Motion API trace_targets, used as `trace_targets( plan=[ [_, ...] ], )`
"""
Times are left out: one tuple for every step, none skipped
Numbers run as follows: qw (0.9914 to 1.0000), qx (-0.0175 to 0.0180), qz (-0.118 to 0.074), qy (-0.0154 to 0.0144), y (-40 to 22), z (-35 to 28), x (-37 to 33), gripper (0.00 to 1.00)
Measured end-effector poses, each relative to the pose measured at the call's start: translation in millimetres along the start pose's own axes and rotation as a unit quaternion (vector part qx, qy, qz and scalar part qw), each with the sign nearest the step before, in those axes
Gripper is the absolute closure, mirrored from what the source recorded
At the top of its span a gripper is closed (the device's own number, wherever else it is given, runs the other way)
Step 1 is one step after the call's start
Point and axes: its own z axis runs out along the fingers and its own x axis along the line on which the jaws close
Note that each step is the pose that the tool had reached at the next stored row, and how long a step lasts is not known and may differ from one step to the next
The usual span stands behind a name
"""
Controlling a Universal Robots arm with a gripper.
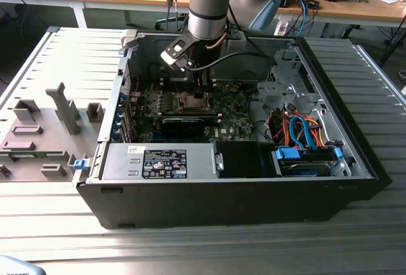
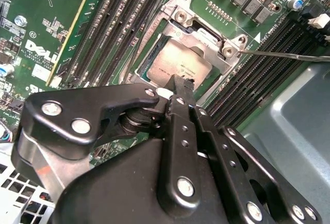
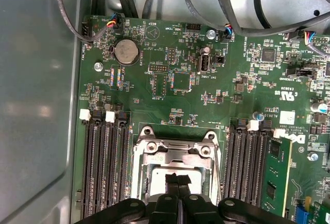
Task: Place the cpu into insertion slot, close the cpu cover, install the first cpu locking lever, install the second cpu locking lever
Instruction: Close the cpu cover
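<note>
One arm is hanging over the open computer case (image 1: 222, 206) in the exterior view, pincer (image 1: 198, 90) low above the green board (image 1: 236, 120). In the second wrist view we are seeing the pincer (image 2: 181, 83) pressed together at the cpu (image 2: 174, 64), which is lying in the insertion slot (image 2: 152, 48), cpu cover (image 2: 203, 37) framing it, a thin lever (image 2: 289, 56) sticking out loose. In the first wrist view the pincer (image 3: 179, 179) is sitting closed over the cpu (image 3: 156, 176). We are worrying: an off-centre push could tilt it, and the seemingly unlatched cover could spring up.

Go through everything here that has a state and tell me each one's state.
cpu, seated in the insertion slot.
insertion slot, filled by the cpu.
cpu cover, seemingly down around the cpu.
locking lever, sticking out free, not latched.
gripper, shut, tips over the cpu.
computer case, side open.
</note>
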Motion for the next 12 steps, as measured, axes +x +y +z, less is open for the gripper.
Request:
trace_targets(
  plan=[
    [1.00000, 0.0000, 0.000, 0.0000, 0.0, 0.1, 0.0, 0.89],
    [1.00000, 0.0000, 0.000, 0.0000, 0.0, 0.2, 0.0, 0.89],
    [1.00000, 0.0000, 0.000, 0.0000, 0.0, 0.3, 0.0, 0.89],
    [1.00000, 0.0000, 0.000, 0.0000, 0.0, 0.5, 0.0, 0.89],
    [1.00000, 0.0000, 0.000, 0.0000, 0.0, 0.7, 0.0, 0.89],
    [1.00000, 0.0000, 0.000, 0.0000, 0.0, 1.3, 0.0, 0.89],
    [1.00000, 0.0000, 0.000, 0.0000, 0.1, 1.9, 0.1, 0.89],
    [1.00000, 0.0000, 0.000, 0.0000, 0.1, 2.0, 0.0, 0.89],
    [1.00000, 0.0000, 0.000, 0.0000, 0.1, 2.1, 0.1, 0.89],
    [1.00000, 0.0000, 0.000, 0.0000, 0.1, 2.3, 0.1, 0.89],
    [1.00000, 0.0000, 0.000, 0.0000, 0.1, 2.5, 0.1, 0.89],
    [1.00000, 0.0000, 0.000, 0.0000, 0.1, 2.7, 0.1, 0.89]
  ],
)
